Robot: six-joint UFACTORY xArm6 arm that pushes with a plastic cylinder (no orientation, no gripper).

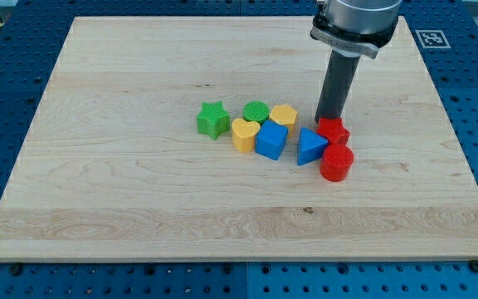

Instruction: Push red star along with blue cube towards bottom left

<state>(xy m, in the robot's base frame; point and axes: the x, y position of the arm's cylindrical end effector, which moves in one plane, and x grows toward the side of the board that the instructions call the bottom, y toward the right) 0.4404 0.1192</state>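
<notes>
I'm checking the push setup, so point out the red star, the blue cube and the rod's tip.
red star (334,129), camera view, on its top face.
blue cube (271,140), camera view, on its front face.
my tip (330,119), camera view, at the rod's very end, touching the star's top edge.

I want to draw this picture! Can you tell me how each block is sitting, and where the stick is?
green star: flat, alone at the view's left of the cluster.
green cylinder: upright.
yellow block: beside the green cylinder.
yellow heart: touching blue cube.
blue cube: mid-cluster.
blue triangle: beside the red blocks.
red star: my tip at its top edge.
red cylinder: upright.
</notes>
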